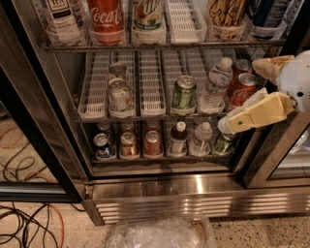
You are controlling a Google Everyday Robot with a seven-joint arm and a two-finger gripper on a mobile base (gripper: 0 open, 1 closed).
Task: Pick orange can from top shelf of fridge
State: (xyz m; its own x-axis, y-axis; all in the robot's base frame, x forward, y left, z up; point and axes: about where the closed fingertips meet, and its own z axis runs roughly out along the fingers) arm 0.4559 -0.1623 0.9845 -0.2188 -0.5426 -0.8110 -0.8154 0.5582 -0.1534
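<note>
The orange can (225, 13), gold-orange with black scrawl, stands in a white lane tray at the right of the top shelf (160, 46) of the fridge (193, 187); its top is cut off by the picture's edge. My gripper (242, 96) is at the right, in front of the middle rack and below the orange can. It is open and empty, with one cream finger (271, 65) above and the other (259, 114) below.
A red Coca-Cola can (105, 17) and bottles share the top shelf. The middle rack holds a green can (184, 92), a water bottle (215, 85) and red cans (242, 87). Cables (24, 223) lie on the floor at left. A clear plastic bin (160, 232) sits below.
</note>
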